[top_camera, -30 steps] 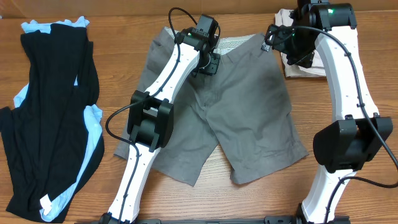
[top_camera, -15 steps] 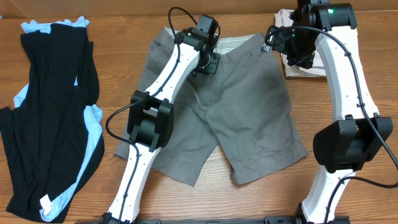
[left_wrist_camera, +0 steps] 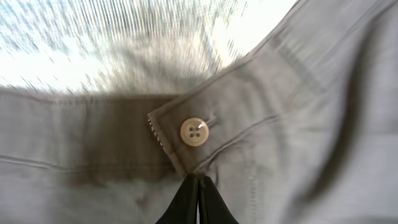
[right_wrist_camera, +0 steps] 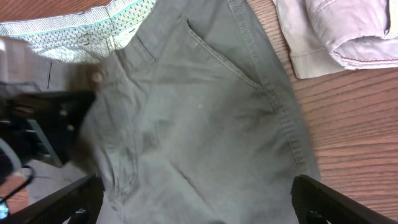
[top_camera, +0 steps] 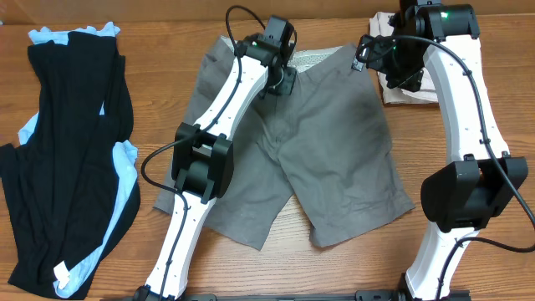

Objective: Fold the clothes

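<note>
Overhead view.
- Grey shorts [top_camera: 334, 142]: one pair, spread flat at mid-table [top_camera: 167, 84]. The waistband [top_camera: 330, 63] lies at the far side and both legs point toward my bases.
- My left pincer [top_camera: 280, 82]: one, with its arm stretched over the shorts' left leg, set at the middle of the waistband. Its opening cannot be read from this height.
- My right pincer [top_camera: 386, 65]: one, above the shorts' far right corner.
- Beige shorts [top_camera: 414, 90]: one pair, just beside that corner, partly under my right arm.
- Black and light-blue garments [top_camera: 67, 167]: one long heap at the left, well apart from the grey shorts. The pieces in it cannot be counted.

Left wrist view.
- Left pincer [left_wrist_camera: 198, 186]: clenched, its two fingers pressed together with no gap. The tips rest on grey cloth just below the waistband tab; whether cloth is nipped between them I cannot tell.
- Button [left_wrist_camera: 193, 132]: one, pale, four-holed, on the tab just beyond the tips.
- Lining [left_wrist_camera: 124, 37]: pale and blurred, beyond the waistband.

Right wrist view.
- Right pincer [right_wrist_camera: 198, 186]: released, with its fingers [right_wrist_camera: 68, 199] spread wide to the frame's lower corners, grasping nothing.
- Grey shorts: these fill the span beneath and between the fingers, with one slit pocket in sight.
- Button: one, at the left.
- Lining: patterned, green-striped, at the upper left.
- Beige shorts: one pair at the upper right, lying on bare wood near the grey pair's edge.
</note>
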